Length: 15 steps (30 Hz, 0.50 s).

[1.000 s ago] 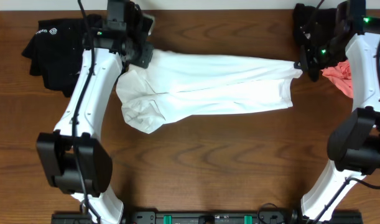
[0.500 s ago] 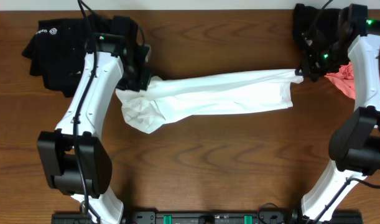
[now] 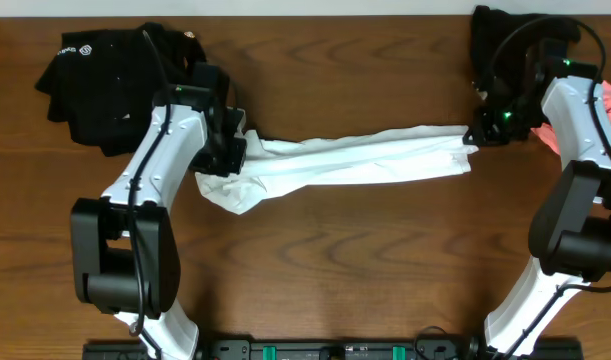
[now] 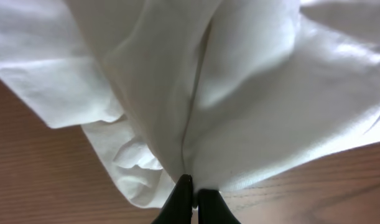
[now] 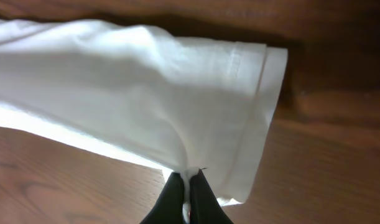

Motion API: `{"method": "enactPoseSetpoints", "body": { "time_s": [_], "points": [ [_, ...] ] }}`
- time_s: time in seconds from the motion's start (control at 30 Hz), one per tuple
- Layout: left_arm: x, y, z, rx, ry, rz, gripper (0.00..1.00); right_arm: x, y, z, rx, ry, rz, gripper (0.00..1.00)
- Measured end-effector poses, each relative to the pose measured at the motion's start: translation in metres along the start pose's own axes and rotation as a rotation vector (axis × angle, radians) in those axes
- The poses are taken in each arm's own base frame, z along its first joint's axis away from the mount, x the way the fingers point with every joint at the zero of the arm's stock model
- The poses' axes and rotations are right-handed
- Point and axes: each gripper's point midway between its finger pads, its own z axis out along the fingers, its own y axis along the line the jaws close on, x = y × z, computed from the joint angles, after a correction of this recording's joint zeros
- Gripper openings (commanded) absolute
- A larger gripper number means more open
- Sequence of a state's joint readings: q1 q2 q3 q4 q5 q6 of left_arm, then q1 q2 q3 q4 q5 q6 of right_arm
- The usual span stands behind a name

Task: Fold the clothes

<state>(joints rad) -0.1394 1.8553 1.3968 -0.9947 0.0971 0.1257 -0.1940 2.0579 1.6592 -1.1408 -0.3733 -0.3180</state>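
Observation:
The white T-shirt (image 3: 365, 160) lies stretched in a narrow band across the middle of the wooden table, bunched at its left end (image 3: 230, 185). My left gripper (image 3: 233, 150) is shut on the shirt's left end; in the left wrist view (image 4: 191, 186) cloth is pinched between the black fingertips. My right gripper (image 3: 477, 135) is shut on the shirt's right edge; in the right wrist view (image 5: 186, 180) the hem (image 5: 252, 124) hangs from the fingers. No chest print shows.
A black garment (image 3: 105, 70) lies at the back left. Another black garment (image 3: 505, 35) lies at the back right, with a pink one (image 3: 610, 110) beside it at the right edge.
Both grippers moved toward the front with the shirt held. The shirt has narrowed from a broad spread to a thin band.

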Motion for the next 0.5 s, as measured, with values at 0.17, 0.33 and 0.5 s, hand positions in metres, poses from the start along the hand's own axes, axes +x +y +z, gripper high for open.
{"method": "enactPoseSetpoints", "body": {
  "time_s": [0.17,0.33,0.5],
  "points": [
    [0.005,0.0,0.004,0.0,0.014,-0.007,0.45,0.005,0.0,0.001,0.003,0.019,0.026,0.43],
    [0.004,0.0,0.004,-0.001,0.011,-0.011,0.45,0.008,0.0,0.001,0.001,0.031,0.052,0.46],
    [0.002,0.0,0.004,-0.001,0.005,-0.011,0.45,0.014,-0.008,-0.003,-0.007,0.037,0.109,0.52]
  ]
}}
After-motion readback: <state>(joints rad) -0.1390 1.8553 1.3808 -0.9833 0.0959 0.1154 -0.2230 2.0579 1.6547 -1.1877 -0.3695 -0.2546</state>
